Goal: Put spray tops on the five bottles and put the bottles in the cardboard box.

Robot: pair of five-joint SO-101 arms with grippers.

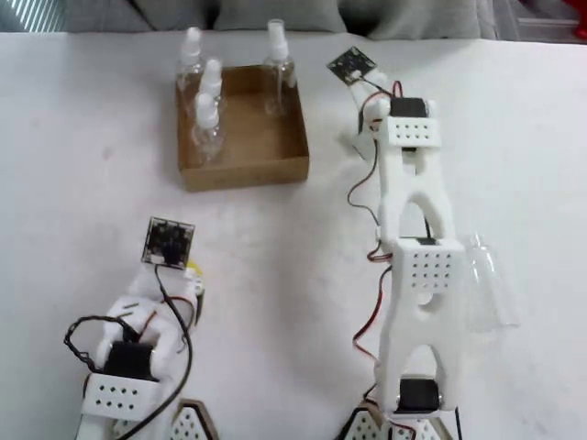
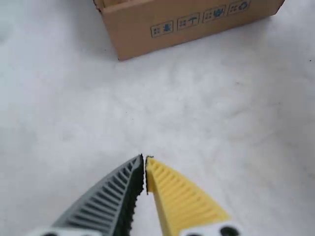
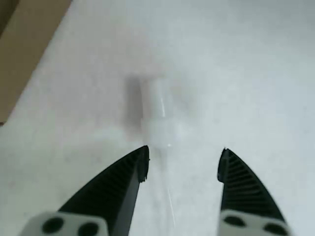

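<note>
A shallow cardboard box (image 1: 275, 147) sits at the back of the table with several clear bottles (image 1: 209, 115) upright in it, each with a white spray top. One more clear bottle (image 1: 488, 286) lies on its side beside the right arm (image 1: 413, 133), with no top that I can see. My right gripper (image 3: 182, 157) hangs open over the table to the right of the box. A loose white spray top (image 3: 160, 115) lies just beyond its fingertips. My left gripper (image 2: 145, 161) is shut and empty, low at the front left, pointing at the box (image 2: 187, 22).
The table is covered with a white cloth (image 1: 92, 156). Red and black cables (image 1: 365, 215) trail beside the right arm. A corner of the box (image 3: 19, 49) lies near the right gripper.
</note>
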